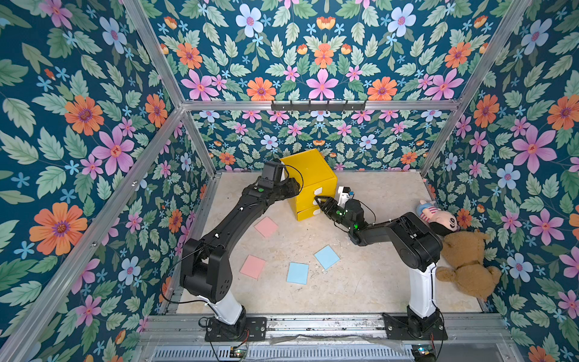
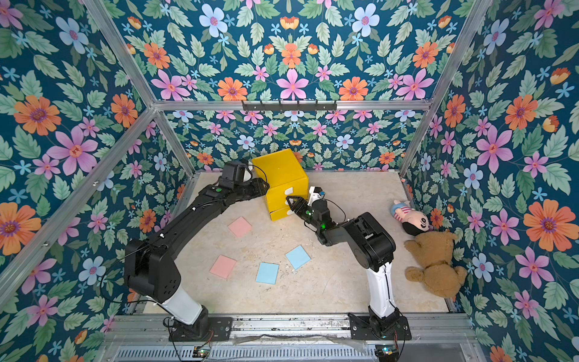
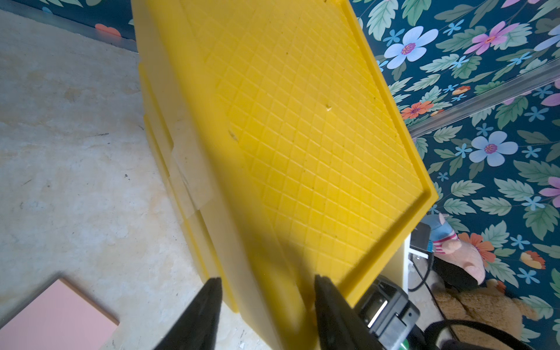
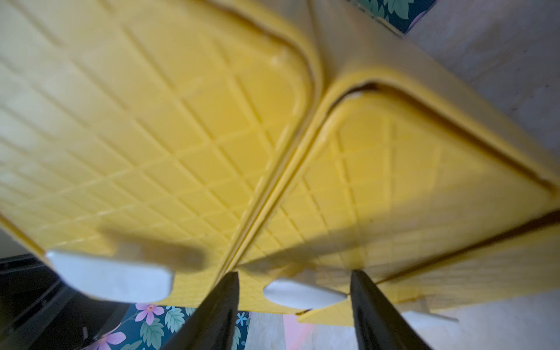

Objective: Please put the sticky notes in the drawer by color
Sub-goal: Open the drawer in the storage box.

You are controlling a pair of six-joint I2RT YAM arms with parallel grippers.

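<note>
Left gripper (image 3: pixel 266 281) sat at the upper left edge of the drawer (image 1: pixel 308 175); we noted its fingers (image 3: pixel 209 303) spread open at that yellow edge. Ahead of the drawer's front we logged two pink sticky notes (image 1: pixel 266 226) toward its left, and two blue sticky notes (image 1: pixel 297 273) farther out, all flat on the table (image 1: pixel 376 282). Right gripper (image 4: pixel 294 278) was at the drawer's front face, its fingers released and spread either side of the middle white handle (image 4: pixel 303 292).
</note>
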